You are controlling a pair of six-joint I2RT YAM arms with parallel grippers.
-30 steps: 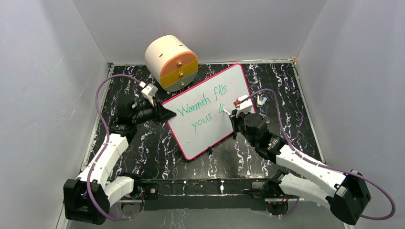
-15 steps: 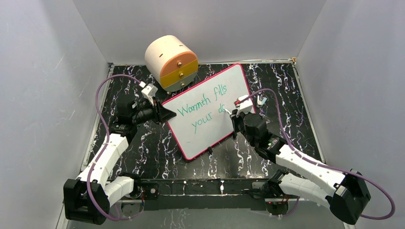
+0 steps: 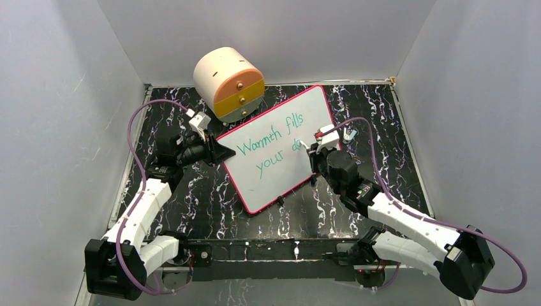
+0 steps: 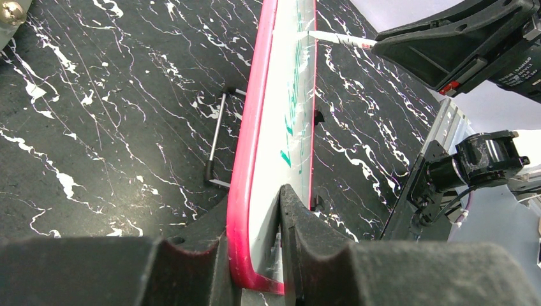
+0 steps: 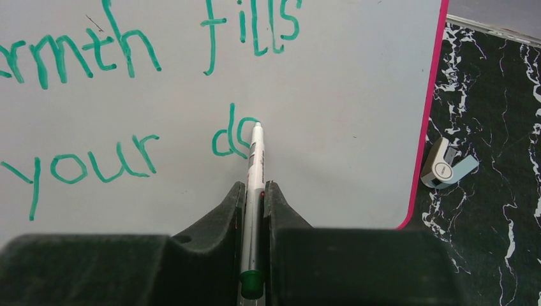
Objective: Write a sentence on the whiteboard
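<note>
We see the whiteboard (image 3: pixel 281 182) set at a slant in the middle of the black marbled table (image 3: pixel 383 127), its red-pink rim turned so one long edge faces a cream cylindrical drawer unit (image 3: pixel 228 83) just behind it. The left gripper (image 4: pixel 255 210) is clamped on the board's left edge, with the rim pinched between both fingers. The right gripper (image 5: pixel 255 191) is closed tight around a white marker (image 5: pixel 256 159) with a green end, and the tip rests on the board face. The sentence (image 3: pixel 258 141) is in green and reads "Warmth fills" on the upper line; below it we read "your" and two more letters, where the marker tip sits. A small white and grey clip-like piece (image 5: pixel 446 167) lies on the table just beyond the board's right rim.
</note>
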